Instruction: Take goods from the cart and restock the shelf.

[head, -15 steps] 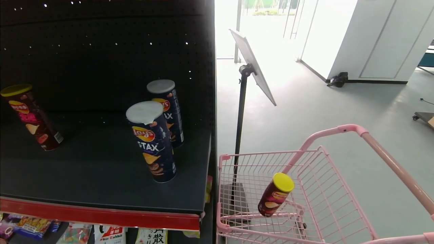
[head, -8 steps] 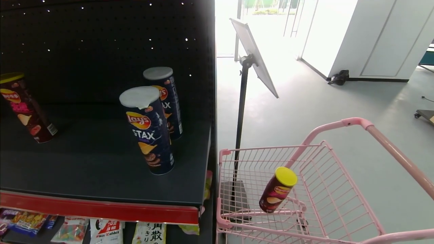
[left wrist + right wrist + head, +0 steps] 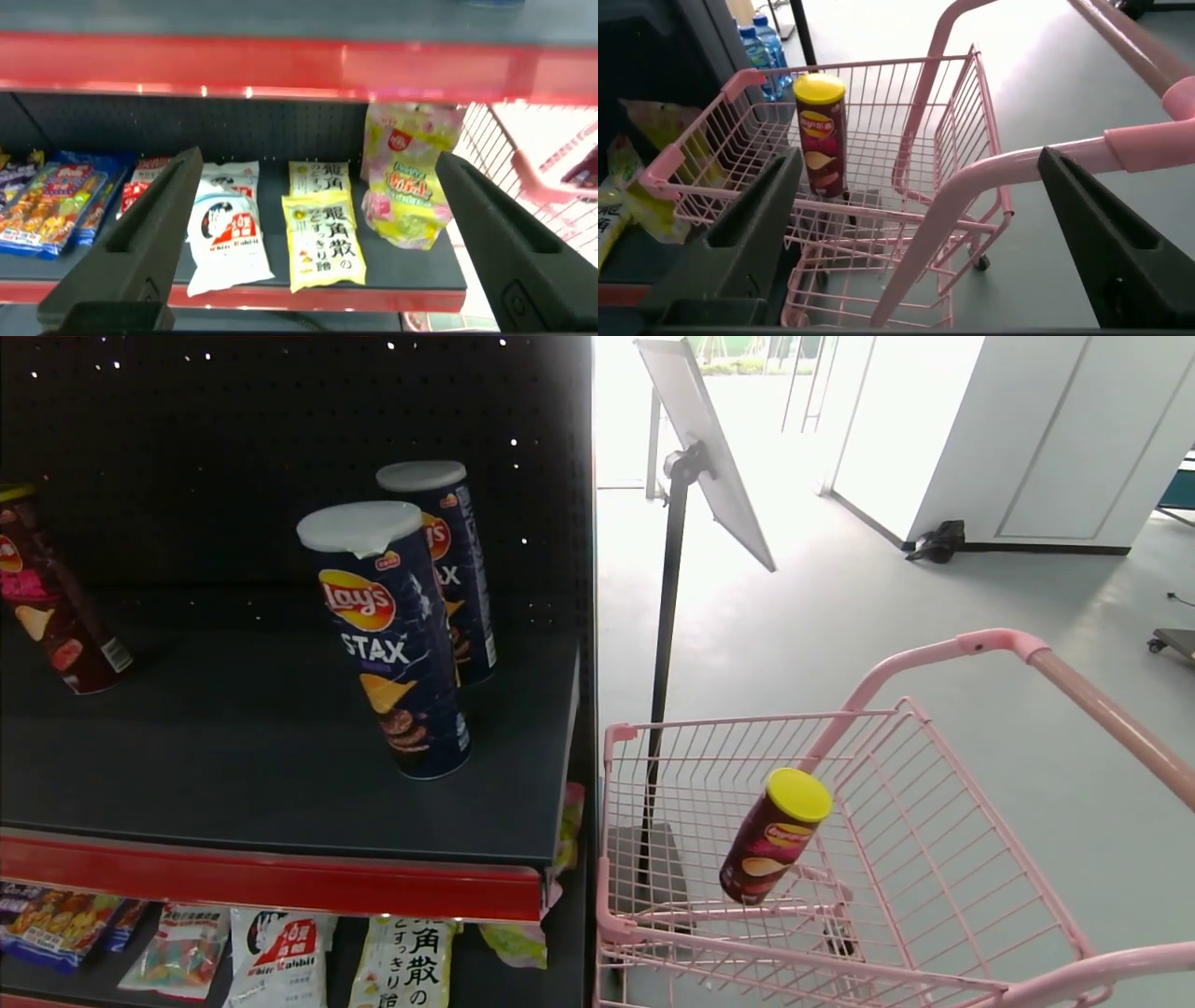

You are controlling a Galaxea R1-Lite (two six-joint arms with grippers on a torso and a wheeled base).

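A maroon chip can with a yellow lid (image 3: 775, 835) leans inside the pink wire cart (image 3: 738, 719), to the right of the shelf. In the right wrist view that can (image 3: 822, 135) stands in the cart's basket (image 3: 878, 65), and my right gripper (image 3: 917, 163) is open above the cart's pink handle (image 3: 1148, 149), some way from the can. On the dark shelf board (image 3: 233, 756) stand two dark blue cans (image 3: 387, 635) (image 3: 457, 569) and a maroon can (image 3: 51, 607) at the far left. My left gripper (image 3: 318, 177) is open and holds nothing, facing the lower shelf.
Snack bags (image 3: 322, 233) lie on the lower shelf under the red shelf edge (image 3: 271, 887). A black sign stand (image 3: 667, 616) rises between shelf and cart. The shelf board has free room between the maroon can and the blue cans. Grey floor lies beyond the cart.
The head view has shifted downward, so more of the lower shelf's bags now shows. The cans and the cart have not moved.
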